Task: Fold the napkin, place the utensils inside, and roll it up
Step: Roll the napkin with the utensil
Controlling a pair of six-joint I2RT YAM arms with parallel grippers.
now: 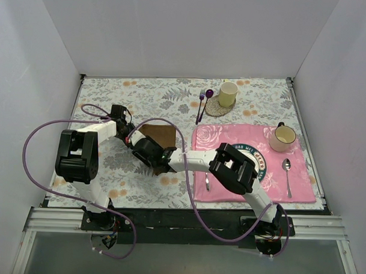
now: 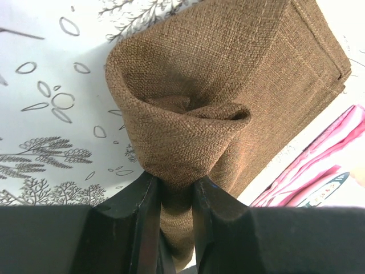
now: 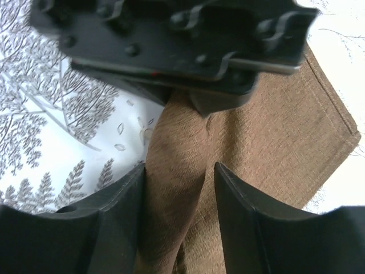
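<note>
Your left gripper (image 2: 174, 185) pinches a raised fold of the brown napkin (image 2: 228, 74), jaws closed on the cloth. Your right gripper (image 3: 179, 171) straddles the same ridge, jaws apart and not yet clamped.

Pink placemat (image 1: 302, 177), plate (image 1: 263, 162), cream mug (image 1: 283, 139)

Both arms bent, forearms converging. Left gripper (image 2: 174, 185) fingers clamped on napkin (image 2: 228, 74). Right gripper (image 3: 179, 171) fingers apart, close beside left gripper.
</note>
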